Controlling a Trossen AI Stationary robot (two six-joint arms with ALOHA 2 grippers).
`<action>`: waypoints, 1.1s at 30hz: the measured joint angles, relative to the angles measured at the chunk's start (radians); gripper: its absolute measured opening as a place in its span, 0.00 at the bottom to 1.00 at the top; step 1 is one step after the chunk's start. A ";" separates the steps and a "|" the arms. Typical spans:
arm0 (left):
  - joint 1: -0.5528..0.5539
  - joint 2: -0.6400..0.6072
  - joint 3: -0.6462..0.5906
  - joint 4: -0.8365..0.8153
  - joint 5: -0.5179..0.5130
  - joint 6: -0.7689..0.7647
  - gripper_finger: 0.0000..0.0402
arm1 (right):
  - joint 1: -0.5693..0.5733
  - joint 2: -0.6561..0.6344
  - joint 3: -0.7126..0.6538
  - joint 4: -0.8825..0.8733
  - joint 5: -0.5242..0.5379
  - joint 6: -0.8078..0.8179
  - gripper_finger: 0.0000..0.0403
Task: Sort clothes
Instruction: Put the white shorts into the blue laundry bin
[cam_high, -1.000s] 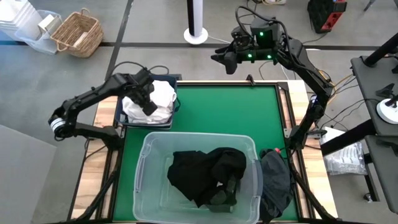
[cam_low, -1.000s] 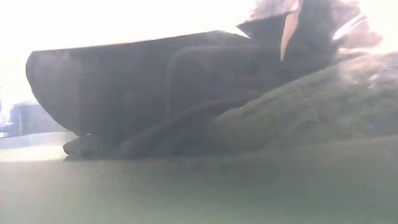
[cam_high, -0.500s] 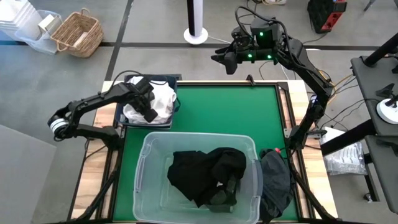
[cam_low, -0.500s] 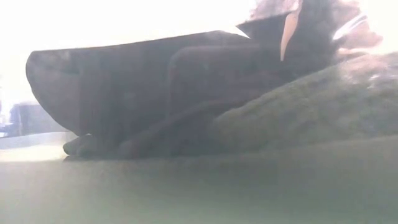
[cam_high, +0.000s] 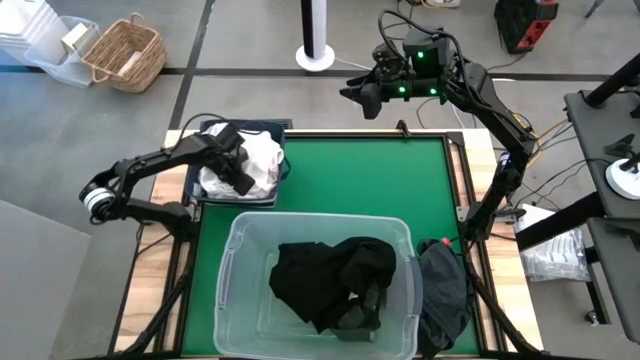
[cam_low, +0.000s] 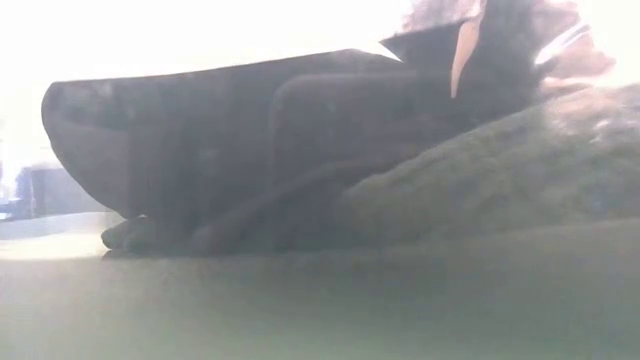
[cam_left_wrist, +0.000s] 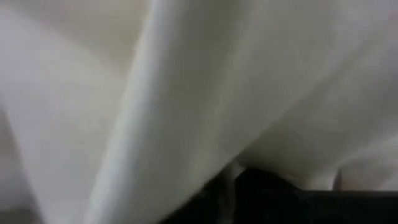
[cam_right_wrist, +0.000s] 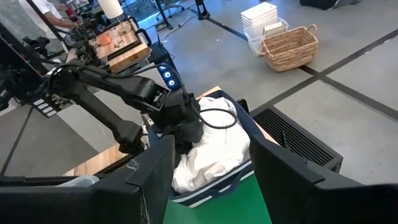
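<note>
High view shows my left gripper (cam_high: 240, 180) pressed down among the white clothes (cam_high: 258, 160) piled in the navy bin (cam_high: 195, 190) at the table's far left corner — fingers together, though whether cloth is pinched I cannot tell. My right gripper (cam_high: 366, 98) hangs past the far edge, fingers apart, holding nothing. Dark clothes (cam_high: 330, 280) lie in the clear tub (cam_high: 228, 270) — another dark garment (cam_high: 445, 290) sits just beside it.

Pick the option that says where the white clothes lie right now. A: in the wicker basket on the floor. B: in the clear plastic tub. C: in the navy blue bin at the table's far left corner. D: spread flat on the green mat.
C: the white clothes are heaped in the navy blue bin, with the left hand down on the pile; the clear plastic tub holds only dark clothes.
</note>
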 joint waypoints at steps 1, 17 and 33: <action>0.003 0.012 0.000 0.002 0.003 0.000 0.00 | 0.000 0.000 0.000 0.000 0.001 0.000 0.50; 0.022 0.069 0.003 0.052 0.038 -0.040 0.00 | 0.000 0.000 0.000 -0.006 0.002 0.011 0.50; 0.023 0.005 0.208 -0.193 -0.070 -0.052 0.35 | 0.000 0.000 0.000 -0.061 0.027 0.009 0.50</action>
